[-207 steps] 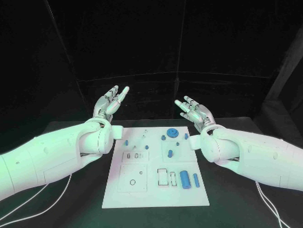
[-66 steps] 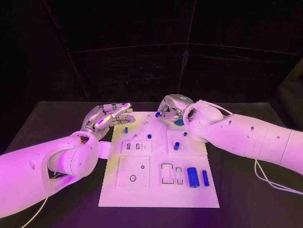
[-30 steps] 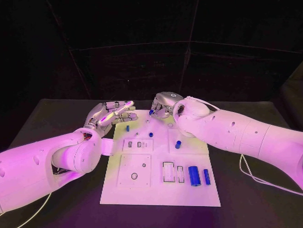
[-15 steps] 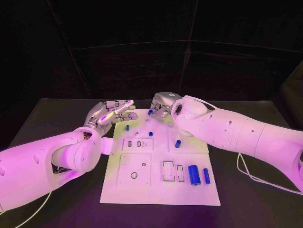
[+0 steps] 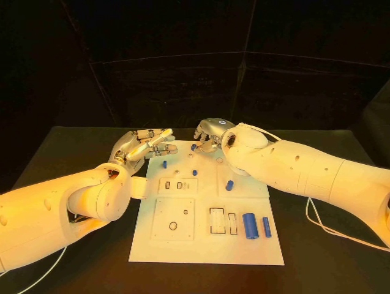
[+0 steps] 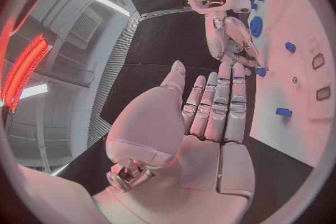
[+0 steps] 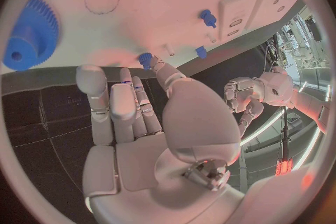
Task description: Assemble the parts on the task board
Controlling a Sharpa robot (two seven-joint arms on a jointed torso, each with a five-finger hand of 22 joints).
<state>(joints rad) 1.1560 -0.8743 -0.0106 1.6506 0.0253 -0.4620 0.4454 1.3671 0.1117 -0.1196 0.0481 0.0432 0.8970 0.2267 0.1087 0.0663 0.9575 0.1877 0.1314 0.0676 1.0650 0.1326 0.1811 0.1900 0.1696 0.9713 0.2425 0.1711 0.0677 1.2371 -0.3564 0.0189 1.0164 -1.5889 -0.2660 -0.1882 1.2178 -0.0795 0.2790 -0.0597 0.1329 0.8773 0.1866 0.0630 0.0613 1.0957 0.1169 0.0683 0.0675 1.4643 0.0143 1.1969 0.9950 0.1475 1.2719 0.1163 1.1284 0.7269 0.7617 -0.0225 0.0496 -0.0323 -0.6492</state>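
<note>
White board (image 5: 204, 245) mid-worktop; right hand (image 5: 210, 136) at its far edge, fingers (image 7: 155, 64) touching a small blue peg (image 7: 145, 59); left hand (image 5: 146, 146) beside the far-left corner, fingers straight, holding nothing.

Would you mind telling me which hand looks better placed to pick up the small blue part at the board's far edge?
Probably the right hand: its fingertips already reach the small blue part on the task board. The left hand hovers open beside the board.
</note>
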